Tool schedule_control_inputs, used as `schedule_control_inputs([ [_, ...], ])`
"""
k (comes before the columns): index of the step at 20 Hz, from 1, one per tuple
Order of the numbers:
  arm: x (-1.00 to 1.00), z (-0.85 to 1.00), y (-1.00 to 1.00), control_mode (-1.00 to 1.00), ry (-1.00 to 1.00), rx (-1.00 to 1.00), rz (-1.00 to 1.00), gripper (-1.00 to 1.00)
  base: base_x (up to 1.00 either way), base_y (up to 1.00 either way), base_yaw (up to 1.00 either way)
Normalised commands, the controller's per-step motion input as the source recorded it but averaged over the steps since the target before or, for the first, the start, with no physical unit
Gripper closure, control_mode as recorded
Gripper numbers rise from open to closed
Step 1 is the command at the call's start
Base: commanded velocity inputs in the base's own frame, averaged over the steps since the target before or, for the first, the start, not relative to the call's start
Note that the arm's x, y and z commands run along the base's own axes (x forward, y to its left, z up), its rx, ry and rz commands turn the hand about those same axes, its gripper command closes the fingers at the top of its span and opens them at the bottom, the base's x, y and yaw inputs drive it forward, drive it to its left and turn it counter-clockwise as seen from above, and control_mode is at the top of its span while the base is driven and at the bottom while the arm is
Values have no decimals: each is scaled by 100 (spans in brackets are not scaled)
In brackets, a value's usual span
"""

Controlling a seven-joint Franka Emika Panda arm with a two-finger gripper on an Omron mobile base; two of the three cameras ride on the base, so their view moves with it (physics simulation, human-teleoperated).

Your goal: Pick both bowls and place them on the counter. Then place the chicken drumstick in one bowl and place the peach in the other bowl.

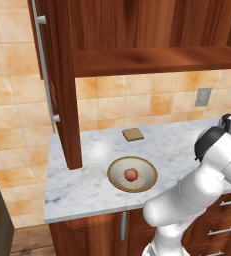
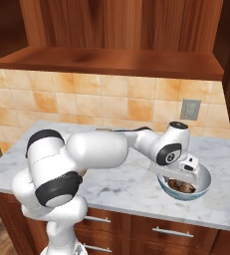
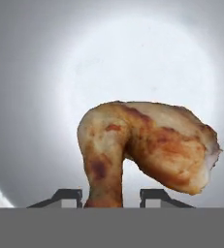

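The white and blue bowl (image 2: 192, 193) stands on the marble counter (image 2: 121, 185) at the right. The chicken drumstick (image 2: 181, 186) lies inside it. My gripper (image 2: 182, 179) reaches down into this bowl. In the hand view the drumstick (image 3: 152, 145) rests on the pale bowl floor (image 3: 133, 53), its thin end between my fingertips (image 3: 68, 194). The gripper (image 3: 110, 194) is open, with a small gap on each side of the meat. Further left on the counter (image 1: 82, 192) sits the shallow tan bowl (image 1: 114, 169) with the peach (image 1: 131, 174) in its middle.
A flat brown bread slice (image 1: 133, 134) lies near the tiled back wall. An open wooden cabinet door (image 1: 62, 100) hangs over the counter's left part, with a shelf (image 1: 152, 57) above. A wall socket (image 2: 189, 109) sits behind the white and blue bowl.
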Motion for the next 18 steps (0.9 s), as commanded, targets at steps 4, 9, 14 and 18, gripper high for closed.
schedule_control_inputs([
  [4, 0, 0, -5, -100, -1, 2, 0, -100, 0, 0, 0],
  [9, -16, 26, 1, -100, -8, 0, 0, -100, 0, 0, 0],
  [14, -25, 46, 17, -100, -12, -3, 0, -100, 0, 0, 0],
  [18, -30, 29, 34, -100, -8, -5, 0, -100, 0, 0, 0],
])
